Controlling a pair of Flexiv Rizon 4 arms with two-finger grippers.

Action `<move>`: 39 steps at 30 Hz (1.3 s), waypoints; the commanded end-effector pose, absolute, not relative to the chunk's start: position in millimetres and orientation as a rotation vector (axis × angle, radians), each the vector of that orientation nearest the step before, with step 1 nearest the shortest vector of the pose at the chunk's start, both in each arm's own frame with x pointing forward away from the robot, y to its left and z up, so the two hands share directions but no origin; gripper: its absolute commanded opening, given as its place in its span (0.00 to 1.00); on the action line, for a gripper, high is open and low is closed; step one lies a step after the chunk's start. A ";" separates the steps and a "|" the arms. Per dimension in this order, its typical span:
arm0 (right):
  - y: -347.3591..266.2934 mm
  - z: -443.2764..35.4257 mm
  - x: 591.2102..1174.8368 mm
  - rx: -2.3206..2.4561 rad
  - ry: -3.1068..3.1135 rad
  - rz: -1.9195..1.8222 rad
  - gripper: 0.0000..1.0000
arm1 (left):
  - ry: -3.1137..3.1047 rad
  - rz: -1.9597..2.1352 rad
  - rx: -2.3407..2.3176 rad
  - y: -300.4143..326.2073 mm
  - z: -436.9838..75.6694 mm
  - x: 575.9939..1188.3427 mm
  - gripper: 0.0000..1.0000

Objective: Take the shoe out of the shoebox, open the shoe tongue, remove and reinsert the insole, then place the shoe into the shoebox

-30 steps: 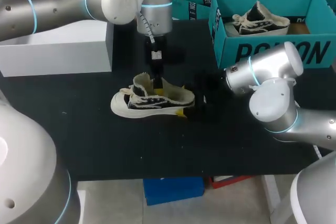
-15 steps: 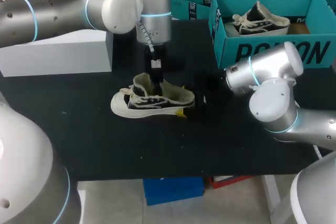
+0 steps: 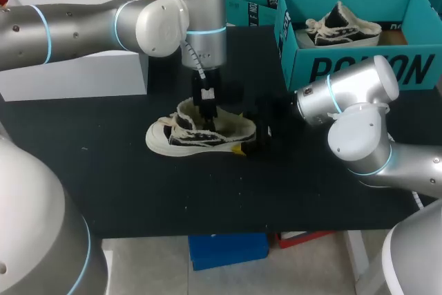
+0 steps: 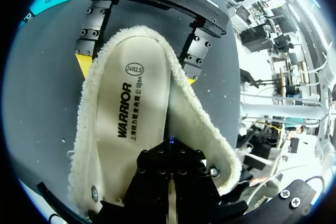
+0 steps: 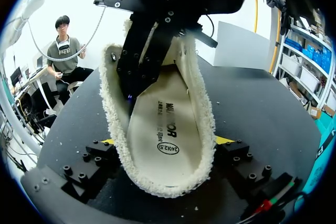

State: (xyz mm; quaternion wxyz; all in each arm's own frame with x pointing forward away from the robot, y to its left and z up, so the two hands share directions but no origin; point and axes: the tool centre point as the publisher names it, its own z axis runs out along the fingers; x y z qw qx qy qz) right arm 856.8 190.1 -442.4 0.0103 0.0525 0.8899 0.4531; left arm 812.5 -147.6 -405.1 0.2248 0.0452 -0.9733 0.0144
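Roughly mid-task, by the look of it. Already out of the teal shoebox (image 3: 304, 67) and resting on the black table (image 3: 138, 184), well apart from the box: the shoe (image 3: 200, 132), toe pointing away from it. Mouth spread wide, so the opening-up step judged done. Clamped at the heel from both sides by the right gripper (image 5: 167, 142). Sunk into the opening from above, the left gripper (image 4: 169, 150), fingers drawn together, tips at the edge of the insole (image 4: 134, 114); pinching it or only pressing on it is hard to say from here. Left to do at least: the return to the box, beside a second shoe (image 3: 342, 25).

Table matte and flat. Box stiff card, straight-walled, open-topped. Shoe low-cut, dark upper over a smooth cream rubber sole. Around the opening, a shaggy cream fleece trim (image 4: 194, 124), probably soft and yielding. Insole smooth, pale, foot-shaped, printed.
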 end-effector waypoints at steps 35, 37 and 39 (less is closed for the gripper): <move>192.7 -441.9 858.4 0.168 2.778 1.412 0.00 | -3.009 -0.133 0.418 -129.8 -464.2 847.8 0.23; 192.7 -441.9 858.4 0.168 2.778 1.412 0.00 | -3.011 -0.133 0.429 -126.6 -465.8 851.5 0.23; 192.7 -441.9 858.4 0.168 2.778 1.412 0.00 | -3.015 -0.139 0.432 -124.0 -469.4 854.3 0.23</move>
